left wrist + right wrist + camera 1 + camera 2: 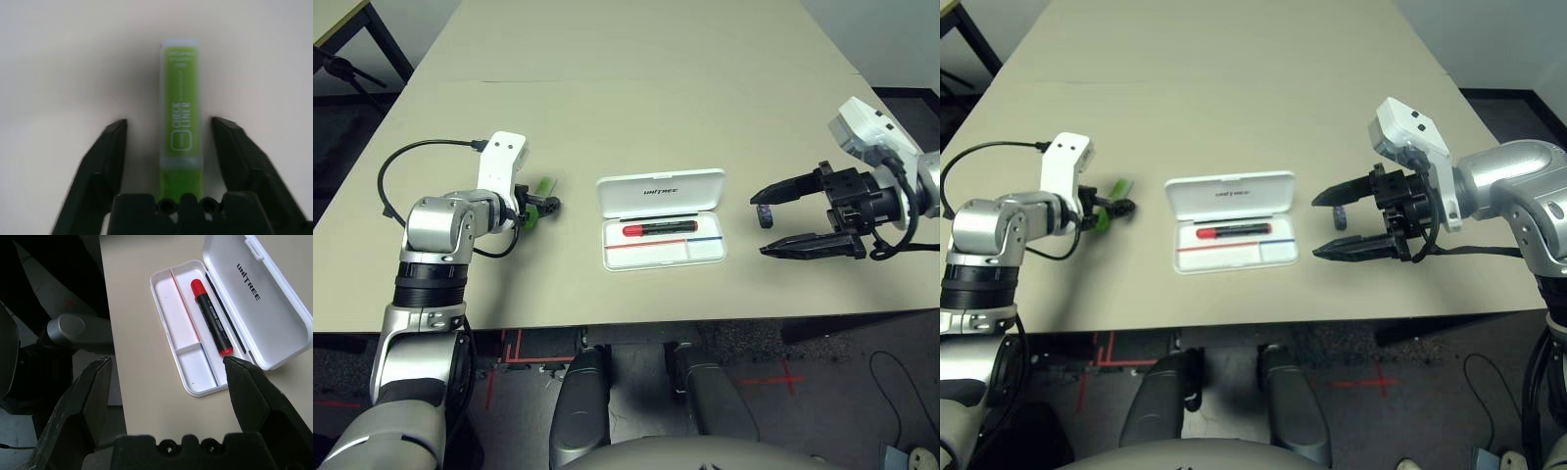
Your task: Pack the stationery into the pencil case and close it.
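Marker (660, 229): inside open pencil case (665, 254)
Green bar (181, 107): left of case, between left claw's (168, 122) spread fingers
Right claw (764, 220): right of case, spread

Lower end of the green bar (181, 107) hidden behind the left gripper's base (188, 213).

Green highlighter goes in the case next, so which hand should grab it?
Probably the left: its gripper is open around the green highlighter, while the right gripper is beyond the case, open and empty.
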Tool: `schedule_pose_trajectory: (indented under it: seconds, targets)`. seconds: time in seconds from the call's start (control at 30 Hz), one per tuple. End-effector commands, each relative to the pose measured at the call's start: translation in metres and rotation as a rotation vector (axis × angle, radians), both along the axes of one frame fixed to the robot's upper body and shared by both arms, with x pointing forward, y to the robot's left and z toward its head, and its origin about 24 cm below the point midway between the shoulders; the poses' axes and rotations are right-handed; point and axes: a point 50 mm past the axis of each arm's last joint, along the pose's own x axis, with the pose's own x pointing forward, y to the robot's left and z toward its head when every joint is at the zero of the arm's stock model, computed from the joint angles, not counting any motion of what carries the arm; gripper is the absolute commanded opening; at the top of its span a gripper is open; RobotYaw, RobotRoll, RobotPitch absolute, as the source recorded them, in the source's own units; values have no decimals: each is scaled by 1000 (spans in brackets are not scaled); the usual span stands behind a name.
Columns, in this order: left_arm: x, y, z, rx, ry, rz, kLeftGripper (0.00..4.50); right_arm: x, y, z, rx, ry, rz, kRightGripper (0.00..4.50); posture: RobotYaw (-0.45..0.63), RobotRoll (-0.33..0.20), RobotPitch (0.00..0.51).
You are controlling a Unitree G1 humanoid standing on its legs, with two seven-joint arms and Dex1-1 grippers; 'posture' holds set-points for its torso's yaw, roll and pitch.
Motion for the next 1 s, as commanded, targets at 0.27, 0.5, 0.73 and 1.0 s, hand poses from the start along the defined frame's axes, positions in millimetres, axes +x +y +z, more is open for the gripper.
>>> schedule_pose_trajectory:
  seconds: [0.27, 0.5, 0.73, 1.0]
  targets:
    - [-6, 0, 2, 55, 2, -80, 1085, 0, 3, -5, -13, -11, 14, 4500, -14, 0, 185]
    - [-21, 3, 30, 127, -95, -295, 1085, 1, 3, -6, -12, -11, 16, 4500, -3, 0, 184]
    - [-54, 14, 44, 201, -24, -588, 1085, 4, 3, -7, -18, -14, 17, 4500, 9, 0, 181]
    - [-76, -9, 53, 210, -1, -891, 1085, 7, 2, -8, -25, -19, 16, 4500, 8, 0, 177]
